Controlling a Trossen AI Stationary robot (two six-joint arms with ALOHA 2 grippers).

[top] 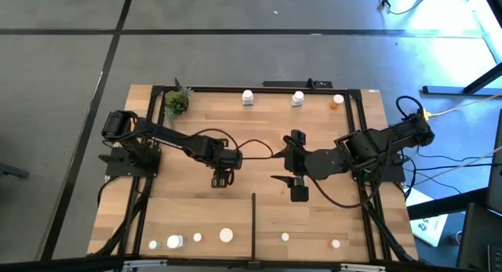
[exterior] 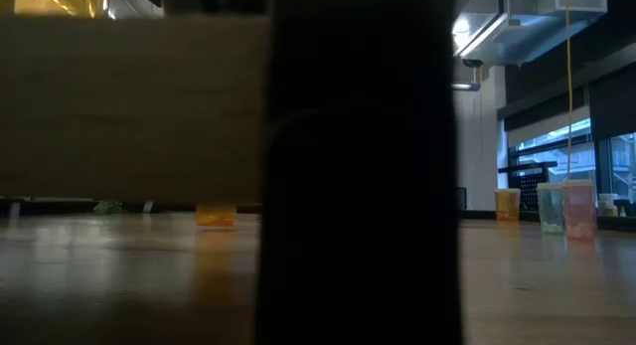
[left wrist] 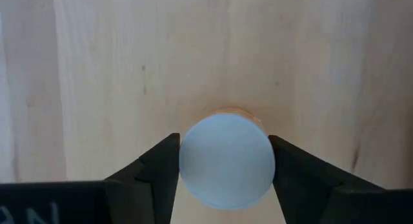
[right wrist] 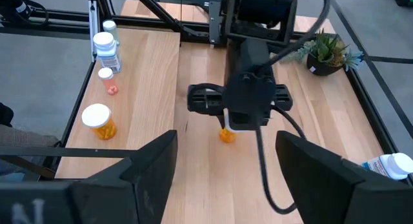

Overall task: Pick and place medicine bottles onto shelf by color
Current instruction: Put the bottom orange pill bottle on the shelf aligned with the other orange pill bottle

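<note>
Two dark fingers [left wrist: 161, 169] of the left gripper [top: 223, 179] stand on either side of a small orange bottle [left wrist: 226, 161] with a white cap, pressed against the cap, near the middle of the light-wood table top. The right gripper [top: 299, 187] hovers just beside it toward the right, its fingers spread wide and holding nothing. Farther out, white-capped bottles [top: 248, 97] stand along the far edge near a small potted plant [top: 176, 103], and more bottles [top: 226, 235] sit along the near edge on both sides of a thin black divider strip [top: 253, 223].
</note>
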